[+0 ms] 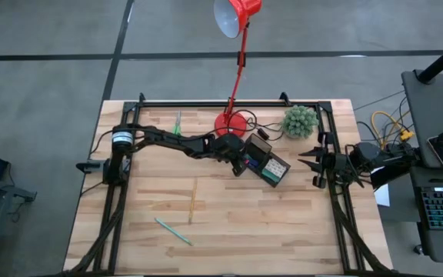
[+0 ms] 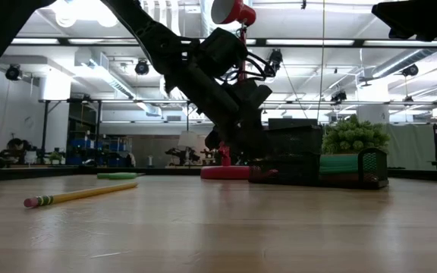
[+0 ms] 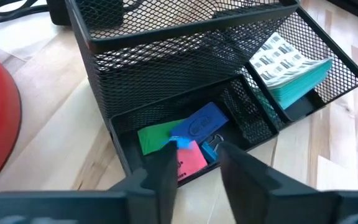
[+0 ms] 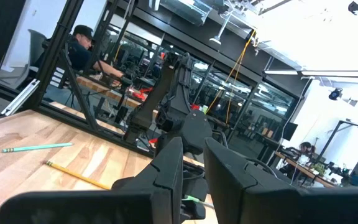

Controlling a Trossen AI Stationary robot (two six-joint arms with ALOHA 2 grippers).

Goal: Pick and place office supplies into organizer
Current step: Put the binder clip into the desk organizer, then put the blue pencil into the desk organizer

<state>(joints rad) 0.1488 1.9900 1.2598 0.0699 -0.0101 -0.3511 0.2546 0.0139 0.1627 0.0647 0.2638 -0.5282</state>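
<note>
Organizer [image 1: 271, 167] sits near the worktop's far edge; the left pincer [image 3: 194, 163], fingers apart and empty, hovers over its compartment. Right pincer [image 1: 314, 168] waits by the right edge, slightly parted.

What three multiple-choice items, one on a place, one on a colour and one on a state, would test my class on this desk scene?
1. Where does the pencil lie?
A. In the organizer
B. On the bare table, apart from the organizer
C. Under the lamp base

2. What colour is the lamp?
A. Red
B. Blue
C. White

3. How is the left gripper?
A. Shut on the pencil
B. Parked at the table's edge
C. Open, holding nothing, over the organizer

Answers:
1 B: the high view shows the pencil on the wood, well away from the organizer.
2 A: shade, stem and base are red.
3 C: the left wrist view shows a gap between the fingers, nothing in it, above the front compartment.
</note>
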